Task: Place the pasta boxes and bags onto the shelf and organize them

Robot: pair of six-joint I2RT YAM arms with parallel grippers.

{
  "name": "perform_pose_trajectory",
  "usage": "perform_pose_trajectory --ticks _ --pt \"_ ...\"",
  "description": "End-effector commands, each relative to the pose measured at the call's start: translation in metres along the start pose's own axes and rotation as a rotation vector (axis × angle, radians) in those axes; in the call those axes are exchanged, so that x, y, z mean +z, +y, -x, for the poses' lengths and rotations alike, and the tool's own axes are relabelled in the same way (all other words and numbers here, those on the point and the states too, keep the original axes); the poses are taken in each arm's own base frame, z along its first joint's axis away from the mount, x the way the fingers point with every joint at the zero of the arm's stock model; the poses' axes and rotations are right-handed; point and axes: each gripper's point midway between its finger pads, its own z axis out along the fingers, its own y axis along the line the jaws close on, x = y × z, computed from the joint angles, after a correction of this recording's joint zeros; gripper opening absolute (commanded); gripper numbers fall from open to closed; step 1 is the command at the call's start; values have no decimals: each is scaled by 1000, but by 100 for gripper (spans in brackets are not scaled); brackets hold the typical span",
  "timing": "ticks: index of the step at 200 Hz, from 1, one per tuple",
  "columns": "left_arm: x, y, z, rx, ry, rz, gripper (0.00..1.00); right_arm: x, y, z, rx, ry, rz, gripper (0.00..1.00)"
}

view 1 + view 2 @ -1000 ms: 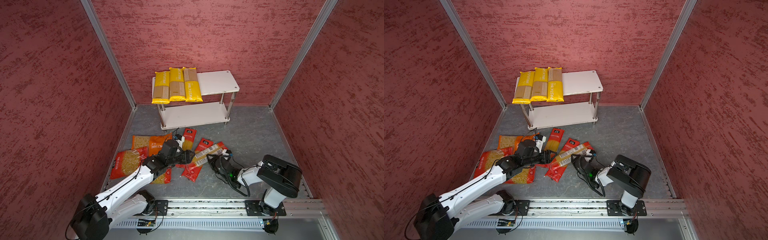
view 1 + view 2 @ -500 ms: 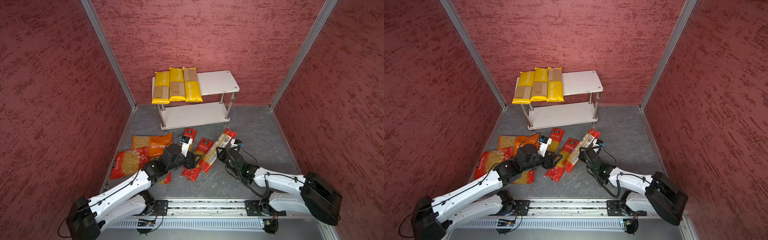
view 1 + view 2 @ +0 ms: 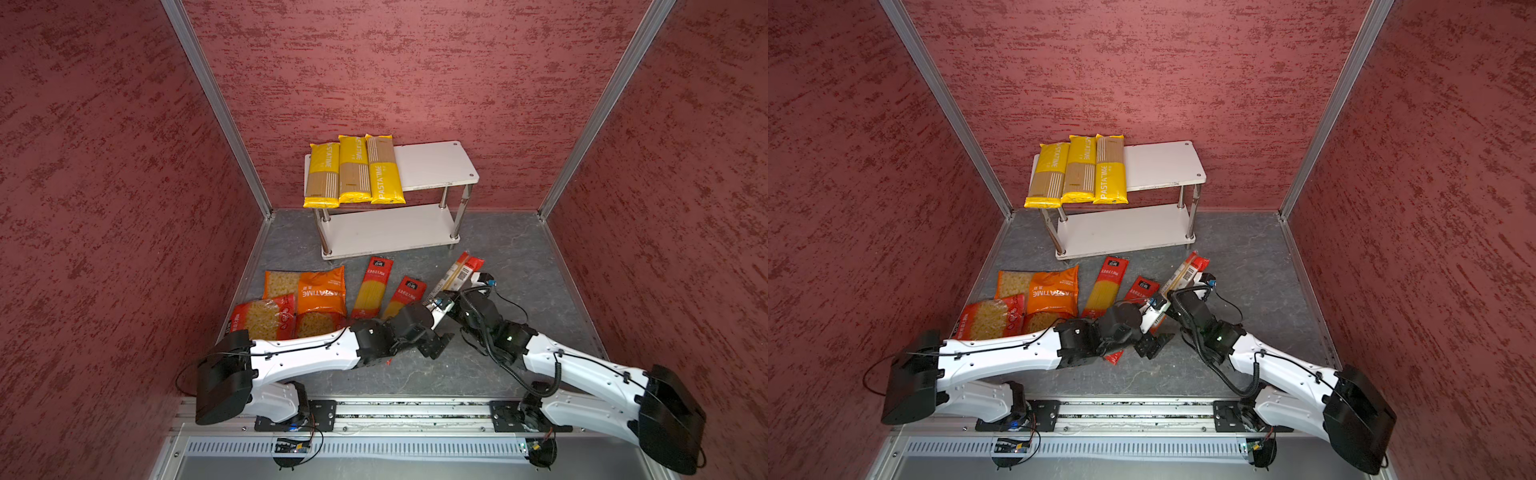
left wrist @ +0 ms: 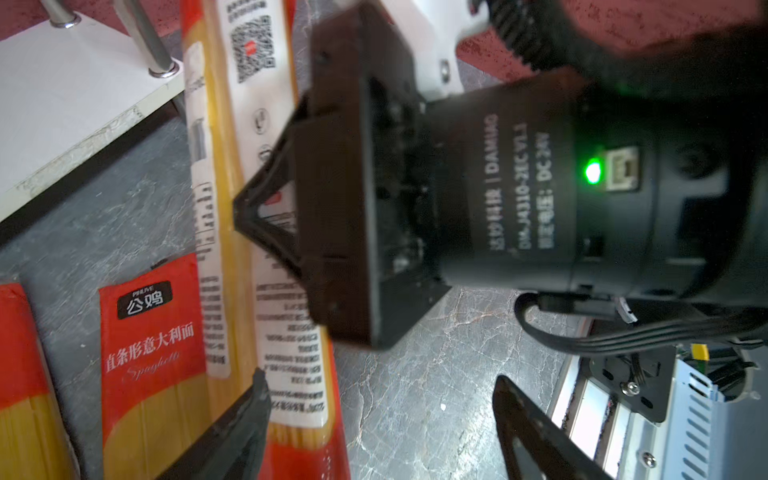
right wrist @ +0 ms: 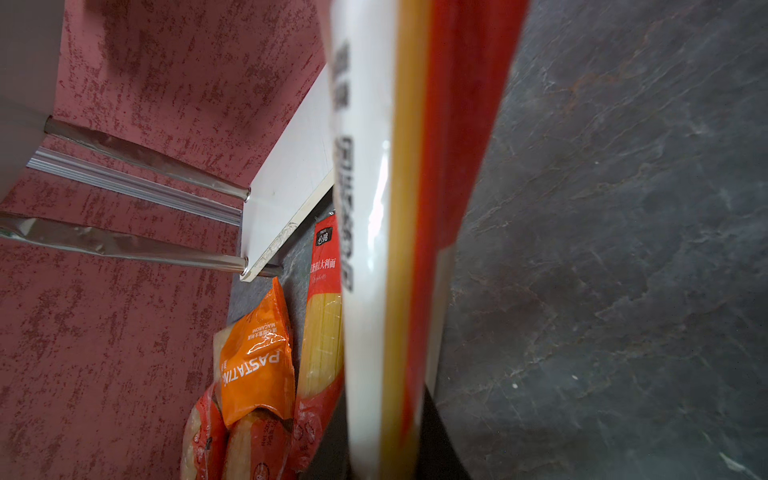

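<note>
1. Since half a second ago, left gripper (image 3: pixel 439 346) has swung toward 3 o'clock, jaws spread wide, arm stretched low.
2. Right gripper (image 3: pixel 449 296) clamps red spaghetti bag (image 3: pixel 460 271) at centre, its far end pointing to 1 o'clock.
3. Shelf (image 3: pixel 436 166) at 12 o'clock carries three yellow packs (image 3: pixel 353 170).

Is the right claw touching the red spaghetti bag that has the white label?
Touching. In the left wrist view the right claw presses flat on the labelled bag; the right wrist view shows that bag running out from it.

Glossy, probably plastic spaghetti bag (image 5: pixel 374 208); shiny metal shelf posts (image 5: pixel 124 245).
</note>
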Motion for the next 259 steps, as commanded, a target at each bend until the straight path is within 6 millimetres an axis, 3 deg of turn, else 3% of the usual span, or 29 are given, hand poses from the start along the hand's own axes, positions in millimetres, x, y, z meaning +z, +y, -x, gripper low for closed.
perform_pose_trajectory --ticks 1,76,98,146,157,186,224,259 --pt "5 6 -5 78 14 82 83 -21 46 43 153 -133 133 13" --pt "16 32 -29 179 96 306 78 -31 70 49 255 -100 209 13" --pt "21 50 -40 223 149 427 73 -30 72 46 273 -88 225 13" --pt "19 60 -37 245 110 493 60 -27 70 40 299 -58 236 14" --pt "16 62 -35 241 88 499 61 -28 70 41 293 -64 235 14" --pt "4 59 -33 187 46 413 78 -30 63 46 291 -93 219 13" --pt "0 74 -52 160 97 401 77 -34 77 52 288 -90 253 13" --pt "1 79 -36 193 60 407 71 -26 80 40 318 -32 277 14"
